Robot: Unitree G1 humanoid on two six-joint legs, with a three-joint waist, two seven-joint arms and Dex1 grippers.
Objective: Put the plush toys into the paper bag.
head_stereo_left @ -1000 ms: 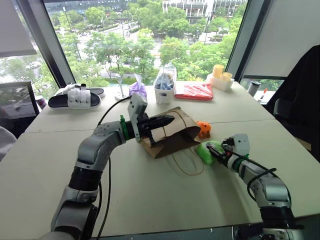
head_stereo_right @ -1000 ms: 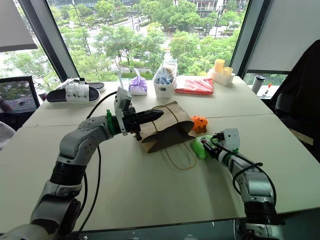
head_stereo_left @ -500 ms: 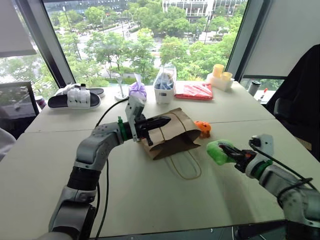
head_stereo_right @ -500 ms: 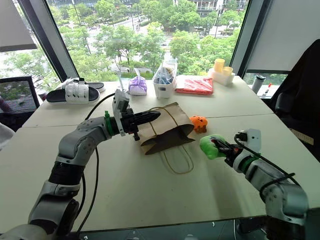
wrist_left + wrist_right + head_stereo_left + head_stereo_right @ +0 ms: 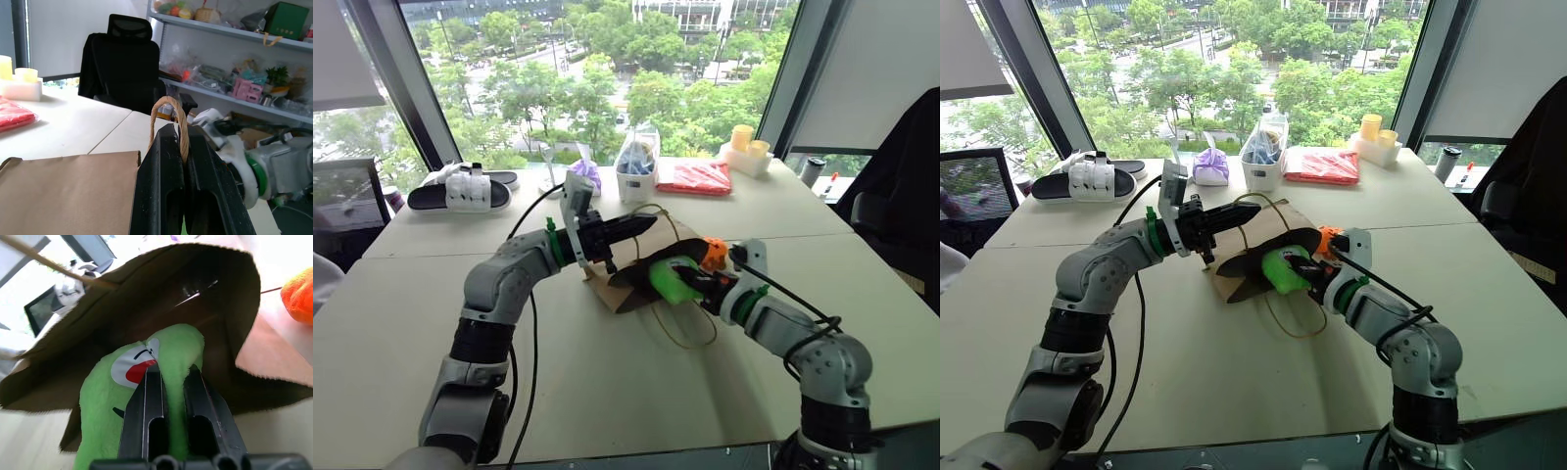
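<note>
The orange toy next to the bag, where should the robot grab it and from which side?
Probably around its round middle, coming from above or from the robot's right. The orange toy sits on the table, tucked against the bag on its left, with the right hand holding the green toy just in front, so those sides are crowded. It looks soft, so a squeeze across the body should hold.

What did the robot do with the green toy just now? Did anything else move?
The right hand, shut on the green toy, lifted it off the table and carried it left to the mouth of the paper bag. The left hand raised the bag's cord handle a little, opening the mouth wider. The orange toy stayed put.
</note>
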